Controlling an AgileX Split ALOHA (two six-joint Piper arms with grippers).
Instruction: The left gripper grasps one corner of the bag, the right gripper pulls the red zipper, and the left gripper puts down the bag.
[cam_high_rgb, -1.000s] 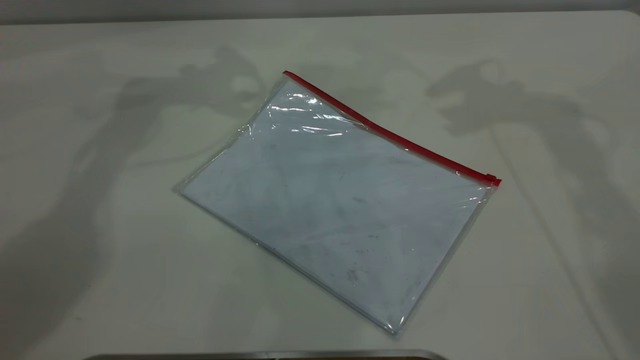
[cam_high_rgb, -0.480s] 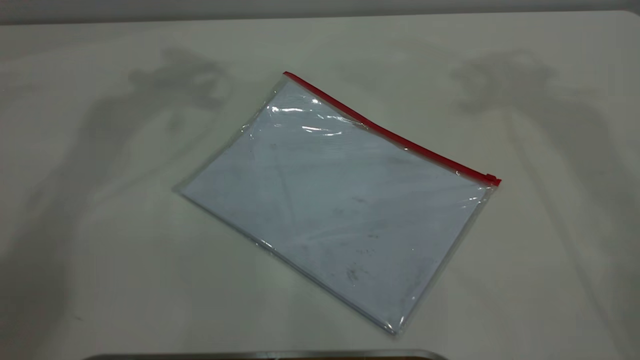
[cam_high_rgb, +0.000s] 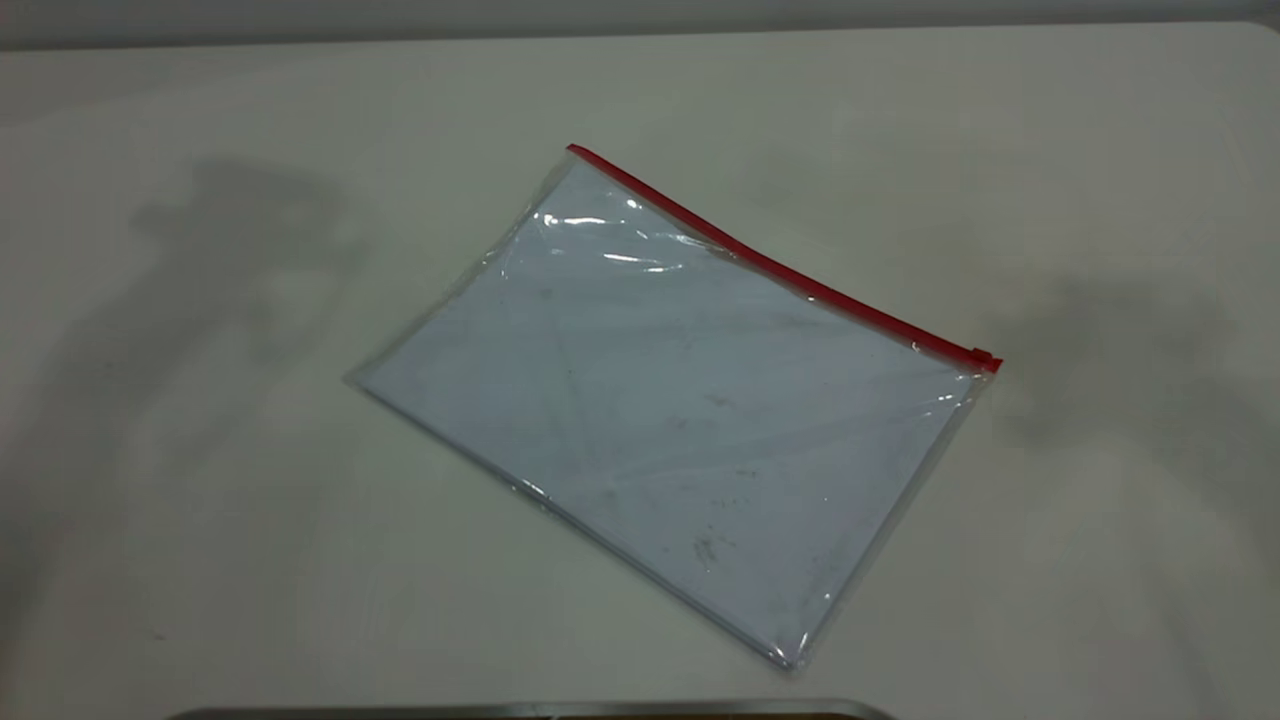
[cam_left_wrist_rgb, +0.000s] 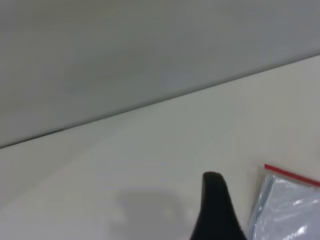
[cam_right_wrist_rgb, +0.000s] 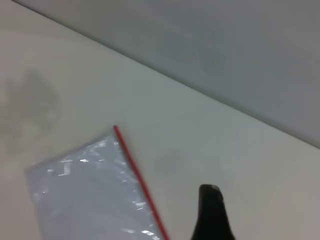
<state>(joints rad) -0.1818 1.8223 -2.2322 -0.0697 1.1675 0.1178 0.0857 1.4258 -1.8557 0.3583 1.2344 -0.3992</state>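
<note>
The bag (cam_high_rgb: 670, 400) lies flat on the white table, a clear whitish-blue pouch with dark smudges. The red zipper (cam_high_rgb: 770, 262) runs along its far long edge, with the slider tab (cam_high_rgb: 985, 358) at the right end. Neither gripper shows in the exterior view; only their faint shadows fall to the left and right of the bag. In the left wrist view a black tip of my left gripper (cam_left_wrist_rgb: 214, 205) hangs above the table beside a corner of the bag (cam_left_wrist_rgb: 287, 207). In the right wrist view a black tip of my right gripper (cam_right_wrist_rgb: 211, 210) is off to the side of the red zipper (cam_right_wrist_rgb: 137, 182). Neither touches the bag.
A grey metal edge (cam_high_rgb: 530, 710) runs along the front of the table in the exterior view. The table's far edge meets a grey wall (cam_high_rgb: 640, 15). Bare table surface lies on all sides of the bag.
The two arm shadows, near the bag's far edge a second ago, have slid outward to the left and right and grown fainter. The bag has not moved.
</note>
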